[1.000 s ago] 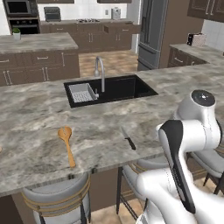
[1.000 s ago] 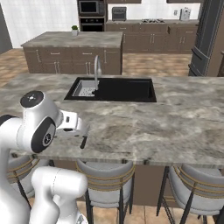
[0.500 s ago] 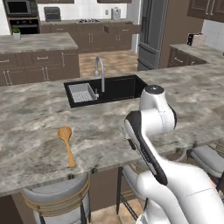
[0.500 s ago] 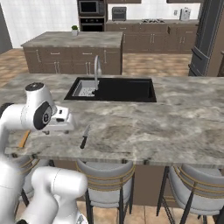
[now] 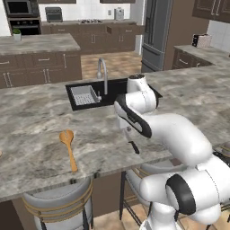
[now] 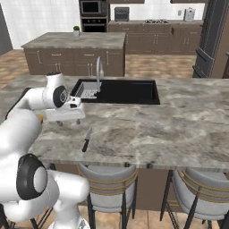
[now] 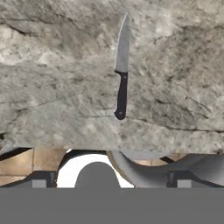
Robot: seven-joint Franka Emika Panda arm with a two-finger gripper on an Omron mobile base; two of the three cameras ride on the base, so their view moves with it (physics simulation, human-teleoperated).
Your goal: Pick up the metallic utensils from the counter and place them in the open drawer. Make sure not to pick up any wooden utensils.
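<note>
in the left base view the white arm is reaching forward over the counter (image 5: 40,130), its upper links bending above the front edge. a knife (image 5: 133,147) with a dark handle is lying flat on the stone near that front edge, just under the arm. well apart to the left, the orange-brown wooden spoon (image 5: 68,143) is resting on the stone with its bowl pointing away from the edge. behind the arm the black sink (image 5: 90,92) is sitting in the slab with a wire rack in its left part and a faucet (image 5: 103,74) at its rim.

in the right base view the claw (image 6: 66,112) is hanging over the counter (image 6: 179,129), between the sink (image 6: 120,91) and the knife (image 6: 86,140); the knife is lying near the front edge, apart from the claw. two stools (image 6: 107,188) are standing under the overhang.

in the hand view the knife (image 7: 122,70) is lying on the veined stone, grey blade pointing up, black handle toward the counter's edge. the claw is standing wide apart, holding nothing.
</note>
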